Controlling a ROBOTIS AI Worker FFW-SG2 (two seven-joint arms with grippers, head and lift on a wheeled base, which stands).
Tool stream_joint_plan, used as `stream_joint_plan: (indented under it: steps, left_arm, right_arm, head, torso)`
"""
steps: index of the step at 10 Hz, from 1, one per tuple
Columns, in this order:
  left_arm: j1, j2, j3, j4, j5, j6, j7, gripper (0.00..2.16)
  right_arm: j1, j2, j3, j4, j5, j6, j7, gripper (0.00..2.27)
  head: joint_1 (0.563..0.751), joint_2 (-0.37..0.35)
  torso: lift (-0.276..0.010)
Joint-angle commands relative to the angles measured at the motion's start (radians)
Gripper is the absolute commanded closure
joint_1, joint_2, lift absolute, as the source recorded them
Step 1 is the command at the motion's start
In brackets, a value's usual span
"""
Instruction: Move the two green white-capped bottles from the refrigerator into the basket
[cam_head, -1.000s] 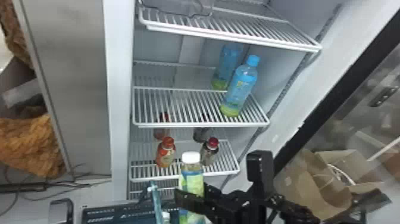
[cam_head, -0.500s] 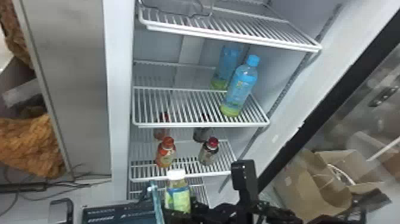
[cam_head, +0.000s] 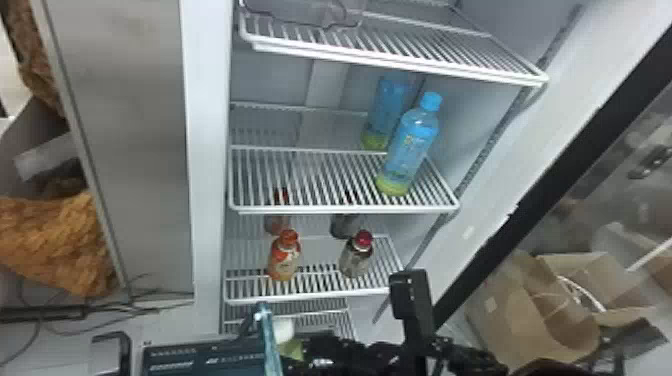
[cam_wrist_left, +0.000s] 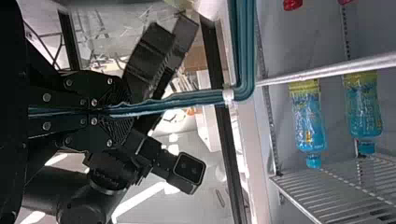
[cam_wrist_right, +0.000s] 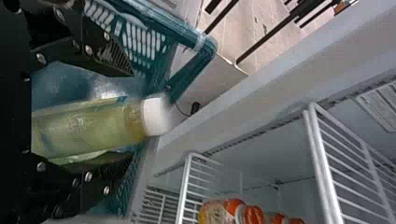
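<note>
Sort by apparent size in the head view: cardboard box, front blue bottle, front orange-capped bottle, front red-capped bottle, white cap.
1. Cardboard box
2. Front blue bottle
3. Front orange-capped bottle and front red-capped bottle: too alike to rank
4. White cap, partly hidden but clearly smallest

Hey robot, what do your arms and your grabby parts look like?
My arms are black, with chunky, rounded parts. My left gripper and right gripper are black too, dotted with shiny round screws. Their fingers have fine ridges near the ends. One arm carries a squarish black block with two round spots on its front.
</note>
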Motion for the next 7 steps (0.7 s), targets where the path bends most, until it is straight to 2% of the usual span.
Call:
stream_joint_plan:
  steps: [1, 2, 4, 7]
  left_arm:
    - [0.001, 0.0, 0.0, 0.0, 0.0, 0.0, 0.0, 1.17]
    - [0.001, 0.0, 0.0, 0.0, 0.0, 0.0, 0.0, 1.17]
    - [0.003, 0.0, 0.004, 0.0, 0.0, 0.0, 0.0, 1.17]
    - [0.003, 0.0, 0.004, 0.0, 0.002, 0.0, 0.0, 1.17]
  right_arm:
    - [0.005, 0.003, -0.006, -0.005, 0.008, -0.029, 0.006, 0.12]
    - [0.017, 0.006, -0.01, -0.017, 0.018, -0.073, 0.005, 0.09]
    - [0.083, 0.044, -0.056, -0.098, 0.108, -0.254, -0.028, 0.1]
    - [0.196, 0.069, -0.066, -0.115, 0.112, -0.652, -0.155, 0.1]
  head:
    - [0.695, -0.339]
    - [0.695, -0.342]
    - [0.695, -0.349]
    - [0.695, -0.35]
  torso:
    - [-0.004]
    - [-0.004]
    - [-0.004]
    - [-0.004]
